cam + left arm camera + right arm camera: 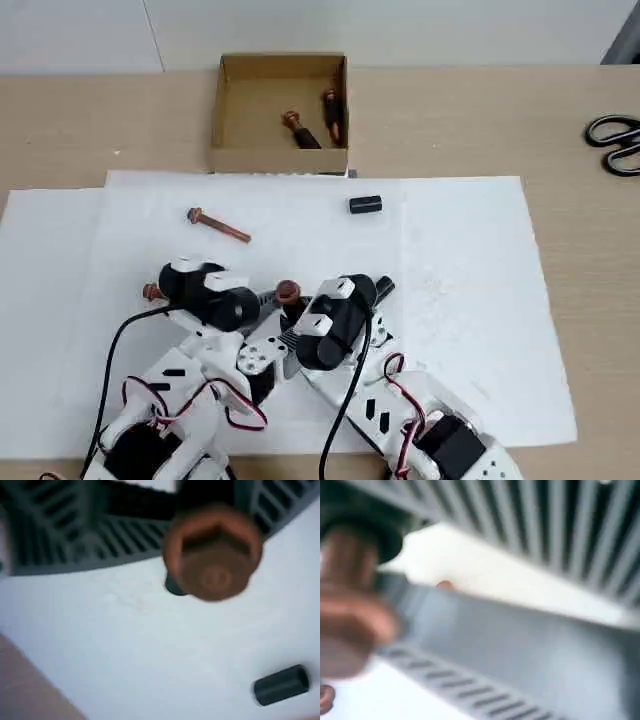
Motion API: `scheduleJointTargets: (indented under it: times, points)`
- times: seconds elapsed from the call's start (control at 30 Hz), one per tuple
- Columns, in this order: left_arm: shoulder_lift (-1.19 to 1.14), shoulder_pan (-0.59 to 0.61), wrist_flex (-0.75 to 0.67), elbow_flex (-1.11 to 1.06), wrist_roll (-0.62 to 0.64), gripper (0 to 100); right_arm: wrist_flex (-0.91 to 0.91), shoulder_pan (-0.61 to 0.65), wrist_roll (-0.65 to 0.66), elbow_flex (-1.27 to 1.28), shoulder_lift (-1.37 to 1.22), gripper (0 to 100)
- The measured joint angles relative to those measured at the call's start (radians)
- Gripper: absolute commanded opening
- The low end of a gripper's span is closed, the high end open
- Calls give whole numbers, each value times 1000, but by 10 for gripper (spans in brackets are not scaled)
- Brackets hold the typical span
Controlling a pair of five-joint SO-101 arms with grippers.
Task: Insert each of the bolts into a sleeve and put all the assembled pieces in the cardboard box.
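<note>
- The high view looks down on the whole tabletop (560,120) from above.
- The left wrist view faces a bolt head (214,562) from very near.
- Both share the loose sleeve (365,205).

a bolt (218,226) lies left of a sleeve (365,205), before the box (250,112).

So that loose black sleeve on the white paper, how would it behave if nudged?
The black sleeve is a short cylinder lying on its side, so a sideways nudge would probably roll it across the smooth white paper. It looks small and rigid, so likely light and unlikely to deform when pinched.
</note>
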State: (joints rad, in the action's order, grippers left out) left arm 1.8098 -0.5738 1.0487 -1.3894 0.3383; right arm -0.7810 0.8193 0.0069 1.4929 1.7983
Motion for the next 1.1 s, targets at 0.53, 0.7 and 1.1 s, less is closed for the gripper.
scheduleJointTargets:
  times: [0.53,0.7,1.1]
  points:
    - [-8,127,29,178,-84,176,2,-2,-2,3,3,3]
    - [-6,126,32,259,-84,21,3,-3,-2,31,3,3]
    - [-5,548,77,250,-84,6,64,-420,189,143,3,3]
